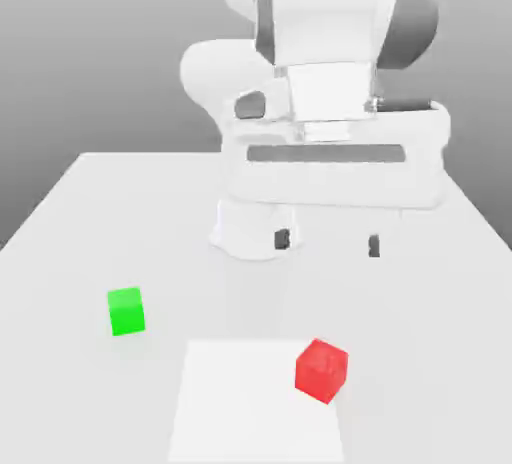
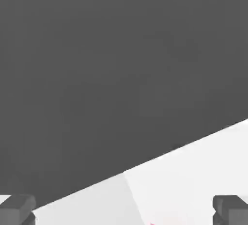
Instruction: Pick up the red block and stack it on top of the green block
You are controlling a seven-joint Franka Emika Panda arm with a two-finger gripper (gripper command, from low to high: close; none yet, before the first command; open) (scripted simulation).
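Observation:
The red block point(image 1: 321, 370) is a small cube lying near the front of the white table point(image 1: 70, 222), turned slightly askew on a brighter white square patch point(image 1: 240, 412). The green block point(image 1: 126, 311) sits apart from it toward the exterior view's left, flat on the table. My gripper point(image 1: 328, 243) hangs well above the table, behind the red block, open with nothing between its dark fingertips point(image 1: 283, 240). In the hand view the two fingertips point(image 2: 17, 209) stand wide apart over the table.
The arm's white base point(image 1: 240, 237) stands at the middle back of the table, behind the gripper. A plain grey backdrop lies beyond the table's far edge.

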